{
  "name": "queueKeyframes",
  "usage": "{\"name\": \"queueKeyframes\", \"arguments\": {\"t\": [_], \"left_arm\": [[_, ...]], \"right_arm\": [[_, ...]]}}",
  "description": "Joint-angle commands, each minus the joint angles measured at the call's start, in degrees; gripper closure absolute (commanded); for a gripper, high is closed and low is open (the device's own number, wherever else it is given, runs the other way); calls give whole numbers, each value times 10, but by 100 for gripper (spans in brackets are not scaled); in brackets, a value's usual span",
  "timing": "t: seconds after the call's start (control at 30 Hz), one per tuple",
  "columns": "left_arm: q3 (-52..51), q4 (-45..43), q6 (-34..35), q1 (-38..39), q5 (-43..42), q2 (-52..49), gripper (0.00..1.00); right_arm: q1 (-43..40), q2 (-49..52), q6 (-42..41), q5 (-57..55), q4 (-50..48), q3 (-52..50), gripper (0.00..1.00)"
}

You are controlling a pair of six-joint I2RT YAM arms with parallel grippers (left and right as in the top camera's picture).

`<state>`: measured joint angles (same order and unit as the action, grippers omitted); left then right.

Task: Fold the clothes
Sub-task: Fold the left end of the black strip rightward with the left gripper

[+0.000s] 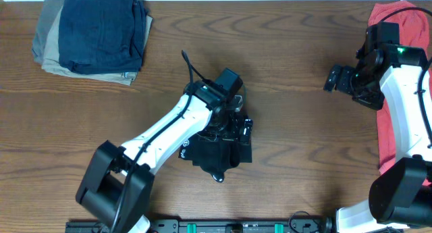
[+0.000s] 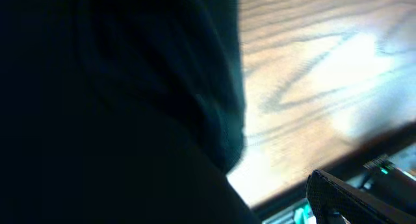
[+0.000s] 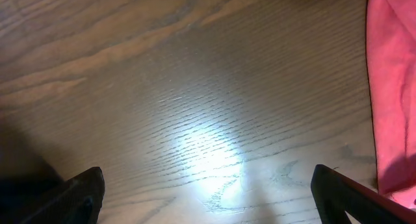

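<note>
**Black garment down to a compact packet at mid-table — fold looks nearly done**

From my seat, the black garment [image 1: 219,148] lies in the middle of the table [image 1: 297,145], gathered into a small, thick packet rather than spread out. One of its white round marks [image 1: 185,144] shows on the left side. The outline is only roughly square: a lobe of cloth pokes out at the near edge, and the top layers look rumpled.

The left gripper [image 1: 233,121] sits right on the far edge of the packet. Its wrist camera is almost filled with dark cloth, with one finger [image 2: 351,198] showing at the lower right and the other hidden, but the jaws are spread, not pinching a layer.

The right gripper [image 1: 334,78] hangs well apart from the packet, over bare wood beside the red-pink shirt [image 1: 385,135]. Its fingers stand wide, with nothing between them.

My read is that the main folds are in — the garment is down to a fraction of its length. What is left is tidying: tucking in that stray lobe and flattening the top. The navy and khaki stack [image 1: 101,30] at the far left corner suggests where finished pieces go, though I can't be sure of that.
</note>
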<state>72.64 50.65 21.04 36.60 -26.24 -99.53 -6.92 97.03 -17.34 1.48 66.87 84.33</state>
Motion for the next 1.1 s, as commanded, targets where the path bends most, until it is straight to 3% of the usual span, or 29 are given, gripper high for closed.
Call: {"name": "queueKeyframes", "arguments": {"t": [0.0, 0.13, 0.37, 0.43, 0.57, 0.83, 1.07], "left_arm": [[24, 5, 1, 1, -18, 67, 4], [24, 9, 1, -3, -7, 136, 4], [23, 55, 9, -28, 121, 195, 5], [18, 69, 10, -32, 122, 187, 14], [-4, 102, 23, -28, 120, 162, 47], [-66, 144, 46, -28, 109, 99, 48], [-147, 16, 46, -25, 27, 85, 55]], "right_arm": [[-2, -3, 5, -4, 2, 2, 1], [-1, -3, 5, -4, 2, 2, 1], [-2, -3, 5, -4, 2, 2, 1], [-2, -3, 5, -4, 2, 2, 1], [-2, -3, 5, -4, 2, 2, 1], [-2, -3, 5, -4, 2, 2, 1], [-2, -3, 5, -4, 1, 2, 1]]}}
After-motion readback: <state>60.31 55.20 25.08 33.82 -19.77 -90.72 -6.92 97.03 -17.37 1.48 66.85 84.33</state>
